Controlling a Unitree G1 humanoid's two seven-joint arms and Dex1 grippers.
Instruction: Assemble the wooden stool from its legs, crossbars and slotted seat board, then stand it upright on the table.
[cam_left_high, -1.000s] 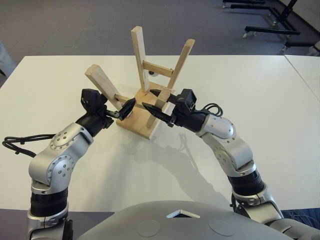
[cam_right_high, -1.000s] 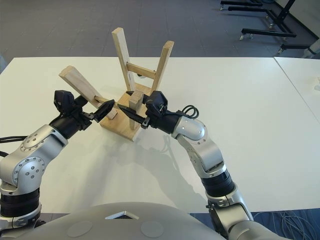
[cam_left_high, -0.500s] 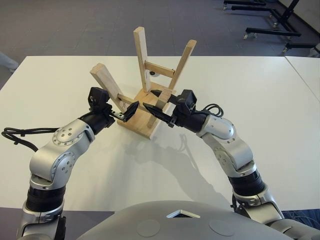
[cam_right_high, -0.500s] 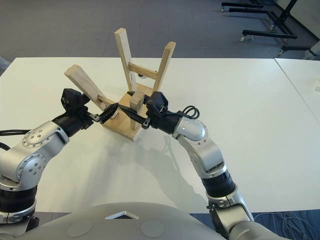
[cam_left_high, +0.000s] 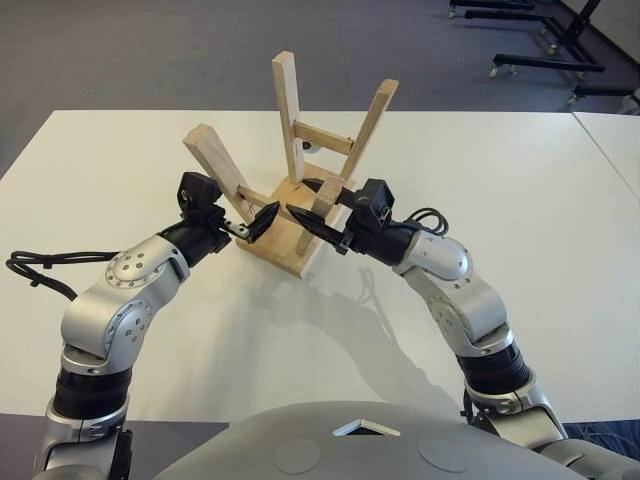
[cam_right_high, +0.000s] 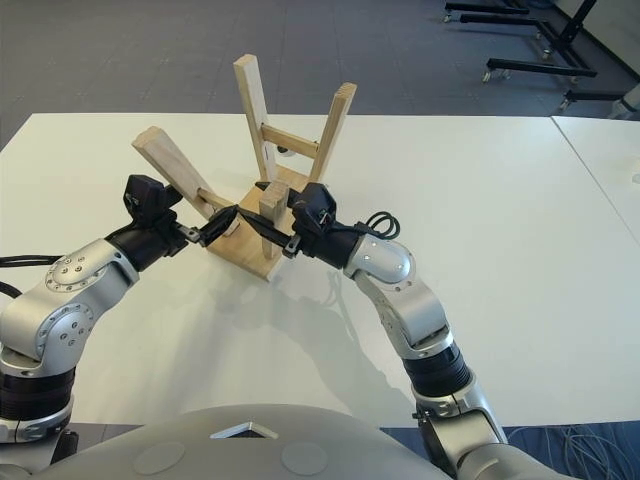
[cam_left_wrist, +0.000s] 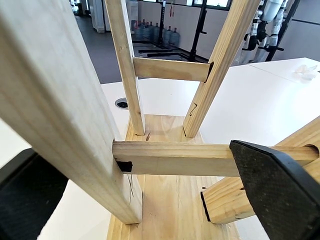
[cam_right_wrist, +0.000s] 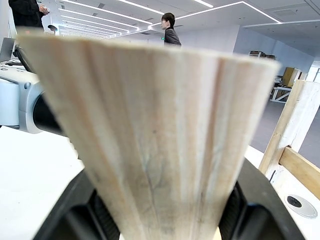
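White bench (cam_left_high: 520, 200), stool (cam_left_high: 291, 150) sitting inverted. Right gripper (cam_left_high: 308, 200) pinching 1 leg (cam_right_wrist: 155, 140); left gripper (cam_left_high: 258, 222) open around another (cam_left_wrist: 170, 157). Uneven pull risking popping joints, toppling stool.

Surface: we see a white rectangular table (cam_left_high: 560, 200), its top flat and matt.
Middle, a touch toward 11 o'clock: we find a pale wooden rectangular seat board (cam_left_high: 285, 252) lying flat on the table, one corner pointing to 6 o'clock.
12 o'clock: just beyond the seat board we make out a small round cable port (cam_left_wrist: 120, 103) set into the tabletop.
9 o'clock: a black cable (cam_left_high: 40, 268) loops on the top near the edge.
3 o'clock: a second white table (cam_left_high: 612, 135) stands alongside, with a narrow gap between the two.
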